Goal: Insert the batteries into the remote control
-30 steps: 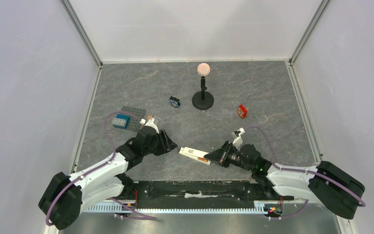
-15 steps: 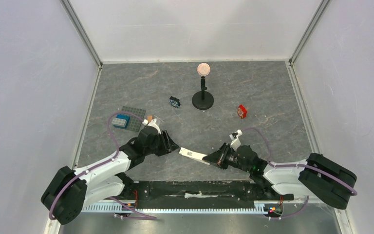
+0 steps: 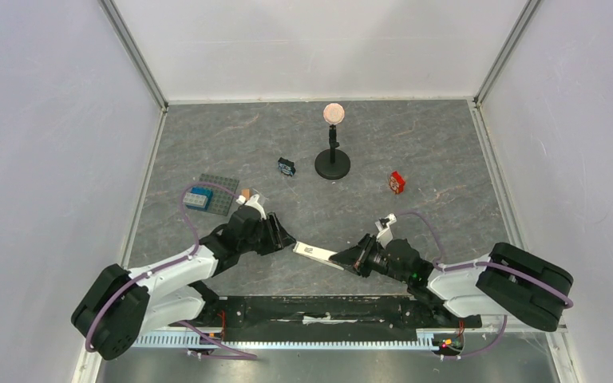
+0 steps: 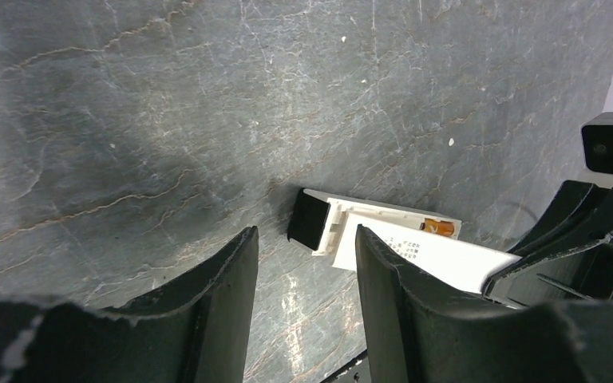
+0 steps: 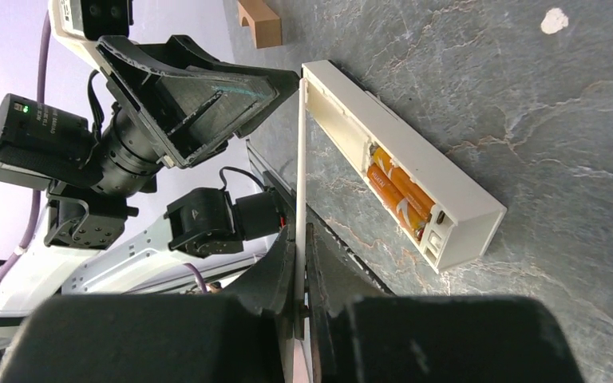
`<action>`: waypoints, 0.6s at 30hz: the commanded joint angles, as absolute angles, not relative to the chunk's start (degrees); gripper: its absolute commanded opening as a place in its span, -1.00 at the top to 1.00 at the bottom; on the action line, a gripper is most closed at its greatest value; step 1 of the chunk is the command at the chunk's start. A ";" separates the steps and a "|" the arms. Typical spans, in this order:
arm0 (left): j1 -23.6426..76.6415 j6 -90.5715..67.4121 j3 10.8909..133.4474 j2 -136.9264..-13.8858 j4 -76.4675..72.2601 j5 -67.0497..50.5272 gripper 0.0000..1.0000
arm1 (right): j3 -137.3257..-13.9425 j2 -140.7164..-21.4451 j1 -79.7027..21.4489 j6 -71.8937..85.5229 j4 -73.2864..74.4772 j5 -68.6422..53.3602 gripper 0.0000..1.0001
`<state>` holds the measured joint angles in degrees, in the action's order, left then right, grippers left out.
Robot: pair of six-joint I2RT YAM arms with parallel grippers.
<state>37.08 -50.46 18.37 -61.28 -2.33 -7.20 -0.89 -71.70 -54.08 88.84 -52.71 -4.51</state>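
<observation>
Found the remote control (image 3: 313, 250) lying flat on the grey table (image 3: 431, 144) at about six o'clock, close to the arm bases, with its black end pointing toward nine o'clock. Saw its compartment uncovered in the right wrist view, with the batteries (image 5: 397, 190) lying side by side inside, toward the end away from the black one.

Noted the right gripper (image 5: 299, 239) at the remote's three o'clock end, pinched tight on a thin white battery cover (image 5: 298, 144) held edge-on alongside the remote. Could not tell whether cover and remote touched.

Noted the left gripper (image 4: 305, 231) at the remote's nine o'clock end, parted wide and holding nothing, with the black end sitting just beyond the fingertips (image 4: 243, 239) and in line with the gap between them.

Elsewhere, spotted a black stand (image 3: 333, 163) topped by a pink disc at twelve o'clock, a small red item (image 3: 397, 182) at two o'clock, a small blue item (image 3: 286, 166) at eleven o'clock, and a grey baseplate (image 3: 222, 191) carrying a blue brick (image 3: 198, 197) at nine o'clock, with a tan arch piece (image 3: 245, 193) just beside it.
</observation>
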 commanded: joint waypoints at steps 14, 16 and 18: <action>36.91 -49.59 17.69 -63.47 -7.16 -9.03 -0.08 | -0.59 -73.86 -55.45 93.05 -50.75 -0.36 0.87; 36.92 -49.49 17.49 -63.66 -7.45 -9.23 -0.08 | -0.31 -74.04 -55.50 93.99 -50.65 -0.35 0.86; 36.92 -49.48 17.35 -63.82 -7.69 -9.47 -0.08 | -0.31 -74.45 -55.59 94.77 -50.22 -0.35 0.86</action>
